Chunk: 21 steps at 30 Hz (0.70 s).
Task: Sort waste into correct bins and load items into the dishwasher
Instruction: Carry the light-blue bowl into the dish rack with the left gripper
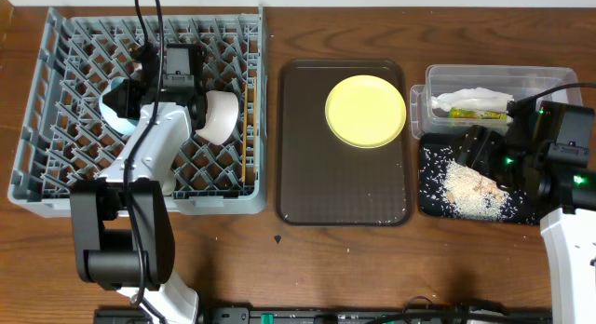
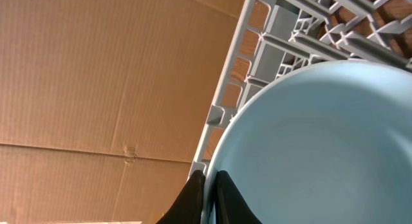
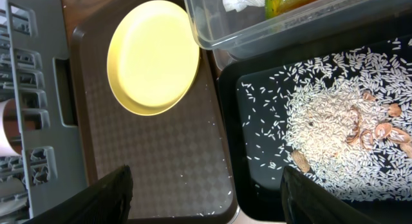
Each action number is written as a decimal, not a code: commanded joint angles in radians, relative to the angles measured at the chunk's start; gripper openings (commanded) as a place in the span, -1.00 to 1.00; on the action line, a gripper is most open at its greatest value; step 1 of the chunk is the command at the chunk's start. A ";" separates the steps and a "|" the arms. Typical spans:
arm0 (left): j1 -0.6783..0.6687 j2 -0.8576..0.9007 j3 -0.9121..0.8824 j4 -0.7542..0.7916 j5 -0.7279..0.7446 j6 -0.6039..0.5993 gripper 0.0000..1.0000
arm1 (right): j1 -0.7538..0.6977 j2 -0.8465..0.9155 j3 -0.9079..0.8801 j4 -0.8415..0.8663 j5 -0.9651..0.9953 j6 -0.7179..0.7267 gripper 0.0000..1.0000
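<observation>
My left gripper [image 1: 130,89] is shut on the rim of the light blue bowl [image 1: 115,107] and holds it tilted over the grey dish rack [image 1: 56,128]; the left wrist view shows the fingers [image 2: 210,192] pinching the bowl's [image 2: 322,140] edge. A white bowl [image 1: 220,115] and chopsticks [image 1: 246,128] lie in the rack. The yellow plate [image 1: 365,111] sits on the brown tray [image 1: 307,175]. My right gripper [image 1: 480,149] is open and empty over the black tray [image 1: 431,189] with rice scraps [image 1: 475,192]. The clear tub [image 1: 447,80] holds the napkin [image 1: 480,97] and wrapper [image 1: 475,111].
In the right wrist view the open fingers [image 3: 206,198] straddle the border between the brown tray [image 3: 161,159] and the black tray [image 3: 257,166], with the plate [image 3: 153,56] and tub [image 3: 257,37] ahead. A few rice grains lie on the brown tray.
</observation>
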 commanded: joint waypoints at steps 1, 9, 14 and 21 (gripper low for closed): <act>-0.002 0.015 0.009 0.007 0.008 0.024 -0.84 | -0.006 0.000 0.005 0.003 -0.007 0.011 0.43; -0.006 0.015 0.009 0.127 -0.084 0.170 -0.85 | -0.006 0.000 0.005 0.006 -0.007 0.011 0.43; -0.005 0.015 0.008 0.139 -0.089 0.214 -0.85 | -0.006 0.000 0.005 0.010 -0.007 0.011 0.43; -0.013 0.017 0.000 0.140 -0.103 0.225 -0.85 | -0.006 0.000 0.005 0.013 -0.007 0.011 0.44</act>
